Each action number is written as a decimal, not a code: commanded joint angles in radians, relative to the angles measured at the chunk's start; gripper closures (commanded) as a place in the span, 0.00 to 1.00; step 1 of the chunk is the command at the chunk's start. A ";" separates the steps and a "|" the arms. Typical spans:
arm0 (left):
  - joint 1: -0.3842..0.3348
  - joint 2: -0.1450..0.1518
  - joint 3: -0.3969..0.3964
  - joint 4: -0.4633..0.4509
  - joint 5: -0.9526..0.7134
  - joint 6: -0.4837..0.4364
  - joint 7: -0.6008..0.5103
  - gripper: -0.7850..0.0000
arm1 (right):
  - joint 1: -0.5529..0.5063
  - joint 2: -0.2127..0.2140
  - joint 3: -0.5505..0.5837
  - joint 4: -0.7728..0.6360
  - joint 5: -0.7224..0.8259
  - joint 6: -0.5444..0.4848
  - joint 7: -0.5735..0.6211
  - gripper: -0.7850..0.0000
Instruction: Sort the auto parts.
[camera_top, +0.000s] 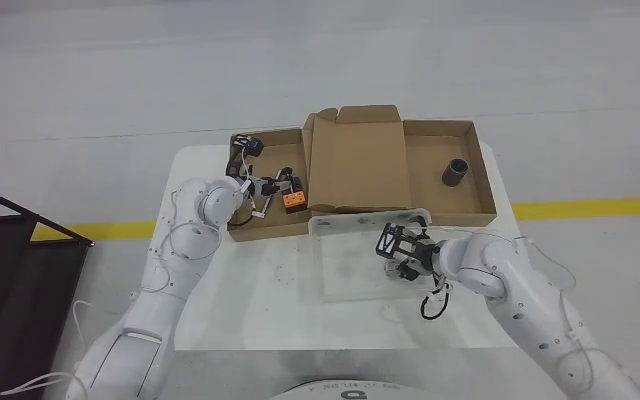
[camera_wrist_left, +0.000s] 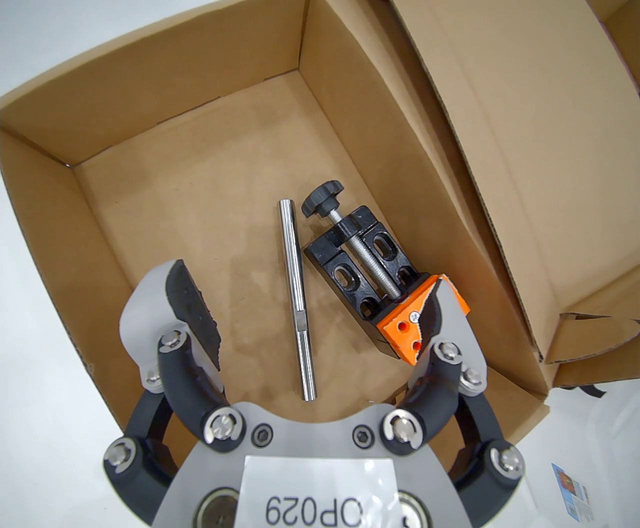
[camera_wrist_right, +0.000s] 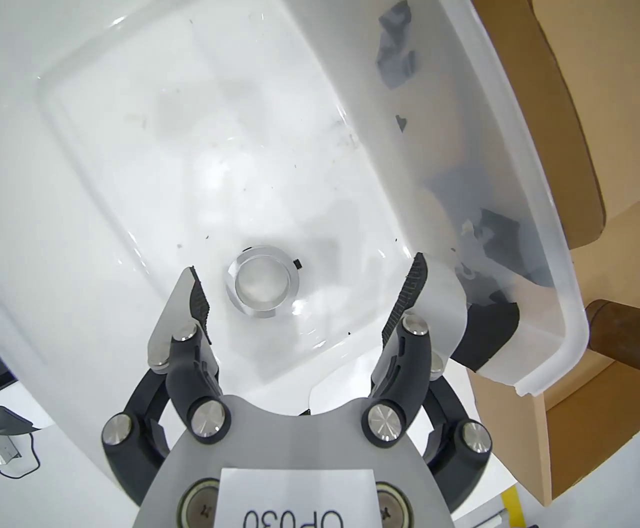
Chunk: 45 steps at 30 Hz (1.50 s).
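**Both pincers apart over their containers**

My left pincer (camera_wrist_left: 315, 295) is spread wide above the cardboard box (camera_wrist_left: 190, 165), in its left compartment, where a steel rod (camera_wrist_left: 297, 300) lies just beside a black-and-orange vise (camera_wrist_left: 360, 265). My right pincer (camera_wrist_right: 305, 275) hangs with fingers apart over the clear bin (camera_wrist_right: 500, 125), a metal ring (camera_wrist_right: 262, 287) on its floor.

Your left arm (camera_top: 190, 235) stretches forward and bends inward at the wrist, so the left gripper (camera_wrist_left: 310, 280) points toward your right side, its jaws spread wide with nothing held between them. Your right arm (camera_top: 500, 275) comes in from the other side with the forearm angled toward the left. The right gripper (camera_wrist_right: 305, 267) tilts downward, its jaws likewise wide apart and empty.
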 joint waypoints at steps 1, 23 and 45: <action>0.000 0.000 0.000 0.000 0.000 0.000 0.000 0.00 | 0.010 -0.002 -0.013 0.008 -0.008 0.013 0.011 0.24; 0.000 0.000 0.000 0.000 0.000 0.000 0.000 0.00 | 0.049 -0.008 -0.054 0.059 -0.020 0.049 0.043 0.53; 0.000 0.000 0.000 0.000 0.000 0.000 0.000 0.00 | 0.119 -0.030 -0.140 0.116 -0.001 0.063 0.061 0.80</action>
